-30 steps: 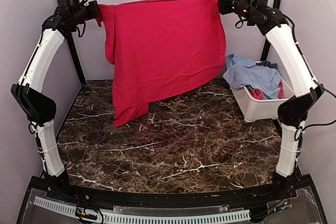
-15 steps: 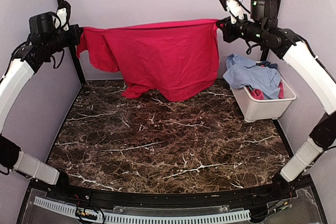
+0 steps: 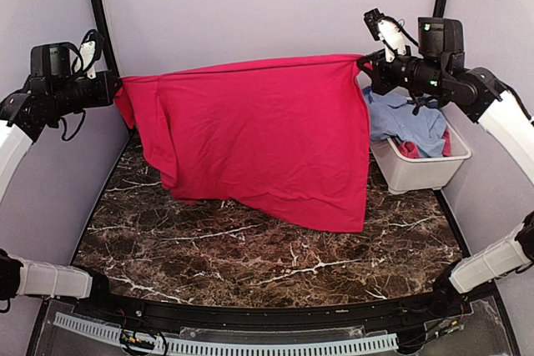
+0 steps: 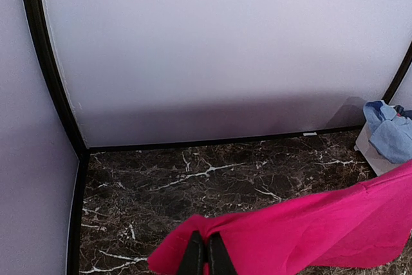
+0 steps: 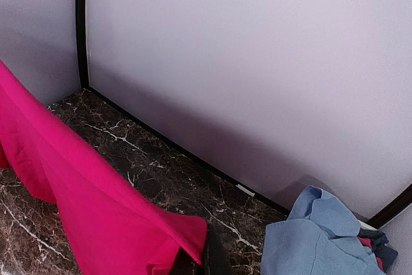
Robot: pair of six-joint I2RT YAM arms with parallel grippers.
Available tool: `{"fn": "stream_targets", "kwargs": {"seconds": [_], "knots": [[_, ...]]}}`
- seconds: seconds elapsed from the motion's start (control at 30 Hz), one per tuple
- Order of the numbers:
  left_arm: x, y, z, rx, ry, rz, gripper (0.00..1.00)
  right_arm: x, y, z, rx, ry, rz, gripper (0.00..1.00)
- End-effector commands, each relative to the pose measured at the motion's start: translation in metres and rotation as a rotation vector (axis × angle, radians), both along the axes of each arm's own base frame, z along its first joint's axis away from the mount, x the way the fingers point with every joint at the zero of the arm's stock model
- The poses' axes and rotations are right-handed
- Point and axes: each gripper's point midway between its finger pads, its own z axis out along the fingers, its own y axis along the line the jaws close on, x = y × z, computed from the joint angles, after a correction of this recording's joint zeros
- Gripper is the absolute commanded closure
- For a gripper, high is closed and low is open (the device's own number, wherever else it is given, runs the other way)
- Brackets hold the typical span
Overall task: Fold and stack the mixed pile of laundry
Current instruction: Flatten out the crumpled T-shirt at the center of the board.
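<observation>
Red garment hangs spread over the middle of the table, left gripper and right gripper each clamped on a top corner; light, limp, likely to sag and swing, so corner holds suit it best.

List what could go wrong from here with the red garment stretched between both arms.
1. The left gripper and right gripper each pinch only a small bit of the red garment at its top edge; a pull could slip a corner free.
2. Its left side hangs doubled over, so laying it down now may trap a crease.
3. Its right edge hangs next to the white tub and the light-blue shirt spilling over it; a sideways swing might snag them.
</observation>
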Motion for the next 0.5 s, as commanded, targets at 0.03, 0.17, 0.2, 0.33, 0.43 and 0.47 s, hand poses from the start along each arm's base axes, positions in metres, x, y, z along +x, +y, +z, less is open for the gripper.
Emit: {"fn": "stream_targets", "kwargs": {"seconds": [0.03,0.17,0.2,0.33,0.43,0.47], "knots": [[0.007,0.022,-0.02,0.081,0.069,0.102,1.0,0.033,-0.017,0.018,-0.001,-0.064,-0.123,1.0],[0.052,0.026,-0.013,0.101,0.045,0.157,1.0,0.085,-0.011,0.026,0.006,-0.094,-0.149,1.0],[0.074,0.027,-0.002,0.105,0.005,0.185,1.0,0.107,-0.006,0.022,-0.006,-0.091,-0.159,1.0],[0.135,0.024,0.073,0.098,-0.204,0.214,1.0,0.154,-0.002,0.069,0.012,-0.184,-0.188,1.0],[0.172,0.026,0.113,0.084,-0.281,0.235,1.0,0.154,-0.012,0.129,0.072,-0.321,-0.203,1.0],[0.154,0.027,0.161,0.057,-0.384,0.234,1.0,0.145,-0.017,0.151,0.101,-0.381,-0.201,1.0]]}}
